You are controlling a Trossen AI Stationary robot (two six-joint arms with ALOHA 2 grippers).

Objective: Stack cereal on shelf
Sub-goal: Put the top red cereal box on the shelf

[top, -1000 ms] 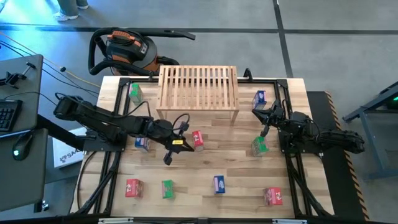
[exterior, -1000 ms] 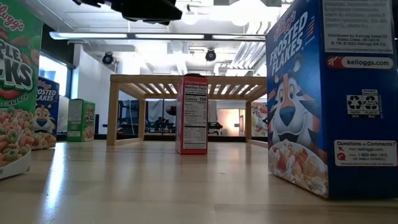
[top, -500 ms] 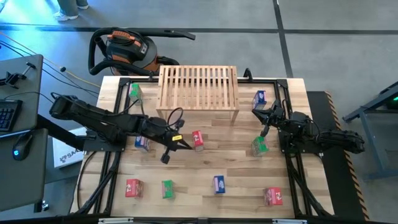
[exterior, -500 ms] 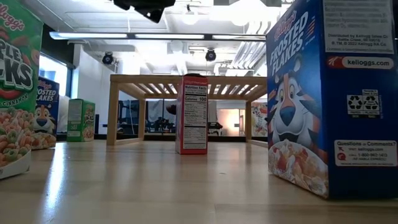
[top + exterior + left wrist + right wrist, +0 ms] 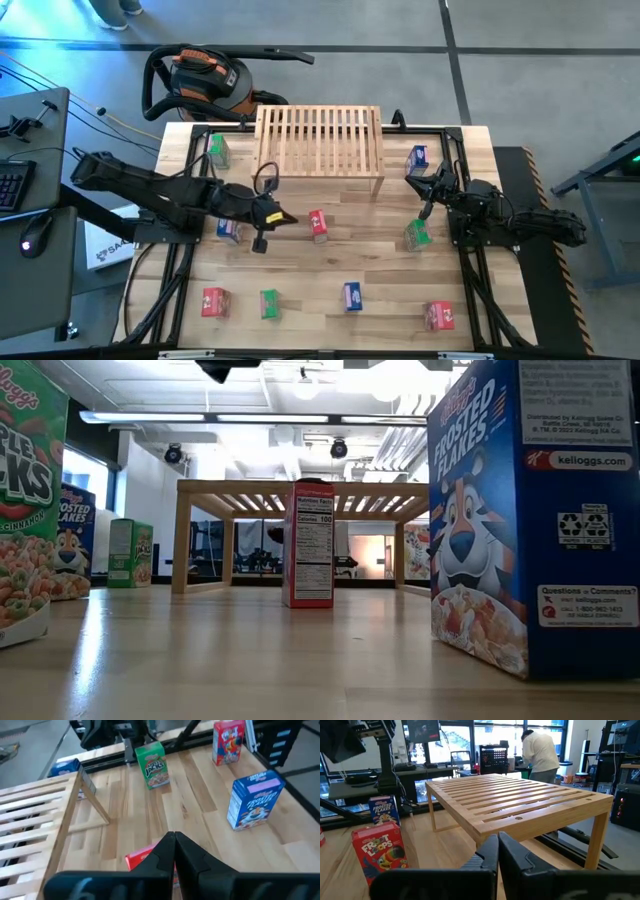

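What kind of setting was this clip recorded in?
Probably a robotics lab or workshop. An orange-and-black shop vacuum stands on the grey floor beside the wooden table, benches with monitors fill the room behind, and a person in a white top works there.

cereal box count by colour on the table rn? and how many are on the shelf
red cereal boxes: 3
blue cereal boxes: 3
green cereal boxes: 3
on the shelf: 0
Total: 9 boxes, all standing on the tabletop.
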